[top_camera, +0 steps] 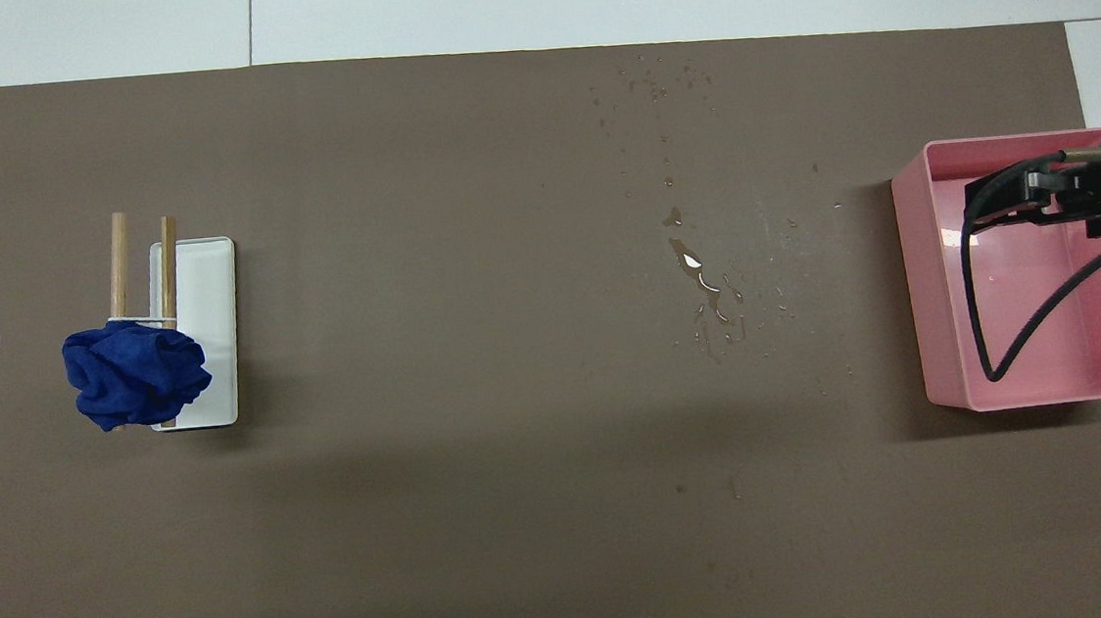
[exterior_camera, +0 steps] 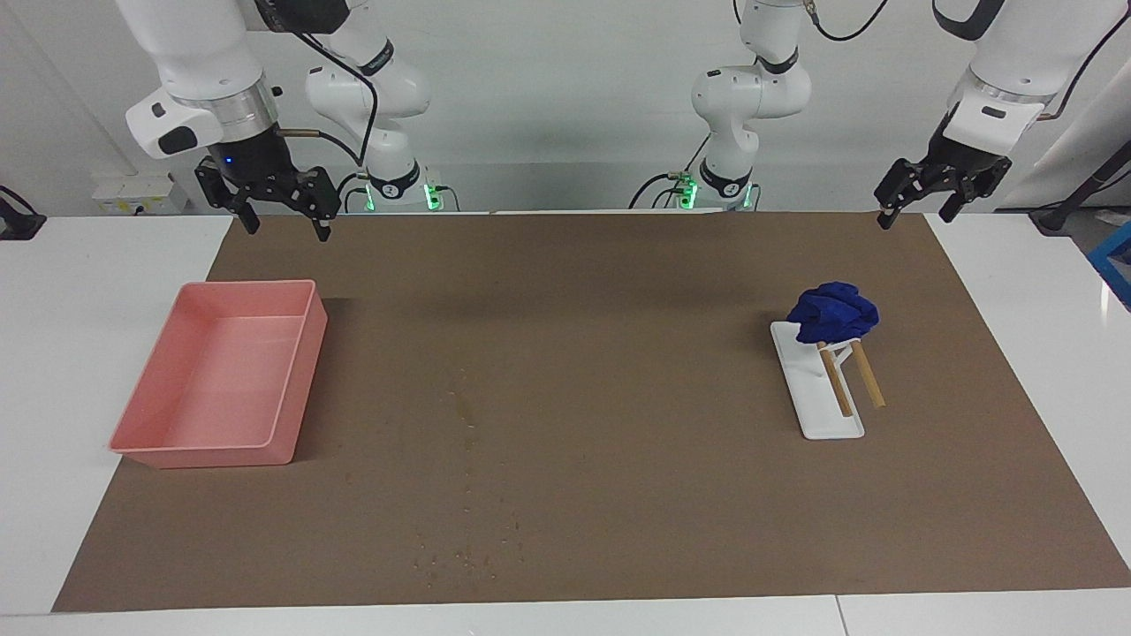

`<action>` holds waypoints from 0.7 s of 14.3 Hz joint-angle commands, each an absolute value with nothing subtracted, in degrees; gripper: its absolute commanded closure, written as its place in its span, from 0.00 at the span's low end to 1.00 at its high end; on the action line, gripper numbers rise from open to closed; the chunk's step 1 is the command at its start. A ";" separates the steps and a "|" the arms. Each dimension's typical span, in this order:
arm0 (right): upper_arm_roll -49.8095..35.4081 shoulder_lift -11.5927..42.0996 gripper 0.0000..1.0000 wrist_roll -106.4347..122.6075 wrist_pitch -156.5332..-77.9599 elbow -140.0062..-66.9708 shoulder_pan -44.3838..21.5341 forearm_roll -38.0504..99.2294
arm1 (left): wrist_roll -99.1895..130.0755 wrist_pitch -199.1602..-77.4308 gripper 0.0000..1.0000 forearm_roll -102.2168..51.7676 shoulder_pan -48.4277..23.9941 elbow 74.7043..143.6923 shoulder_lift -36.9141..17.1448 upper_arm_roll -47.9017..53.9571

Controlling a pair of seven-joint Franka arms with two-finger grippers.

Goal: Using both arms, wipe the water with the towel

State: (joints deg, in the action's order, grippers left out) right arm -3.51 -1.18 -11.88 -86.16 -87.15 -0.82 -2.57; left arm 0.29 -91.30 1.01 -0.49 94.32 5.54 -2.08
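The towel (exterior_camera: 833,312) is bunched on a white rack (exterior_camera: 817,397) below the raised, open left pincer (exterior_camera: 914,208), the right pincer (exterior_camera: 283,216) likewise held open, with bare brown mat (exterior_camera: 618,291) between.

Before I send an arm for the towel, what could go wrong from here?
1. The bunched royal-blue cloth towel sits on a white rack with two wooden pegs; a pull might snag it or drag the rack along.
2. The scattered water droplets spread widely across the brown mat, so one pass may miss the specks farthest from the robots.
3. The empty pink plastic tray stands beside the spill; a wide sweep could knock it.
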 commanded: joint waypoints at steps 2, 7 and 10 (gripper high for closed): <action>-3.87 -4.31 0.00 -11.44 -88.76 -91.06 -0.70 -0.61 | -0.35 -91.85 0.00 2.11 -0.88 94.48 5.71 -2.37; -3.87 0.43 0.00 -11.51 -86.22 -84.30 0.18 -1.32 | -0.26 -91.85 0.00 2.11 -0.88 94.48 5.71 -2.46; -3.78 0.97 0.01 -11.78 -84.99 -84.11 0.26 -0.71 | -0.26 -91.85 0.00 2.11 -0.88 94.57 5.71 -2.46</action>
State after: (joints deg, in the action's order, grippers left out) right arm -3.43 -0.39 -11.88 -86.77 -86.18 -0.49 -1.74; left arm 0.28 -91.30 1.02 -0.49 94.32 5.53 -2.08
